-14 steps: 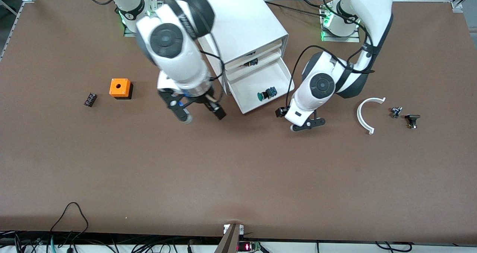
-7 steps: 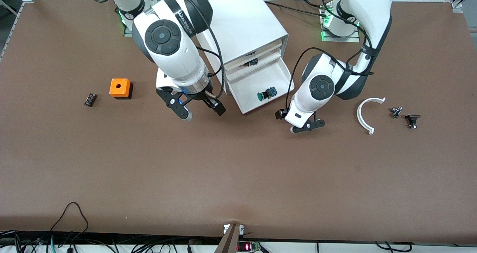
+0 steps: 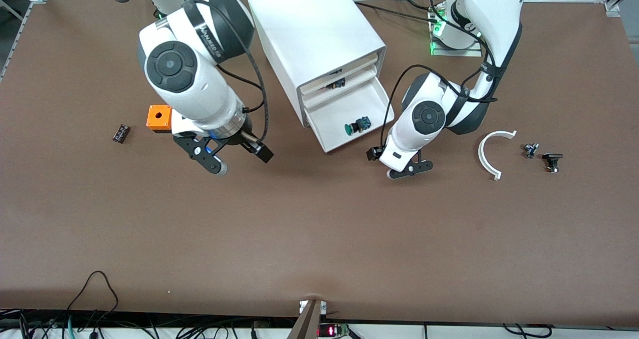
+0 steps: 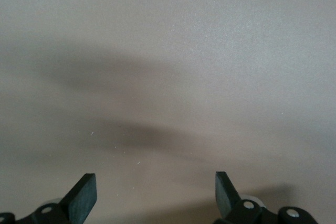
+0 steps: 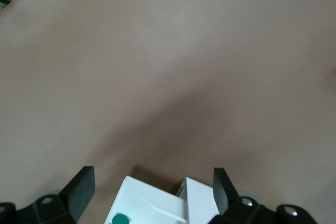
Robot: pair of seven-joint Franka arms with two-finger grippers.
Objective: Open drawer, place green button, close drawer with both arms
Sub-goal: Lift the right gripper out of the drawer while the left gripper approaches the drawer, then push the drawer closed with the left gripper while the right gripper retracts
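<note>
While the right hand (image 3: 234, 160) swings away from the cabinet (image 3: 317, 44) toward the orange box (image 3: 159, 118), fingers spread and empty, the button (image 3: 355, 126) lies in the open drawer (image 3: 332, 132). Beside it the left hand (image 3: 399, 162) hangs released; closing remains, I'd say.

We see a plain brown bench (image 3: 319, 229). Cabinet (image 3: 319, 34) white, drawer (image 3: 344, 117) white inside too. Button (image 3: 357, 125): green cap, black-and-blue body. Both arms white with black rings and dark grey joint caps; left tool (image 3: 399, 164) and right tool (image 3: 239, 160) black with pale fingertip pads. Box (image 3: 159, 117) orange with a dark round hole. Small block (image 3: 120, 133) black. Curved strip (image 3: 491, 152) white. Green lights glow at both arm bases.
</note>
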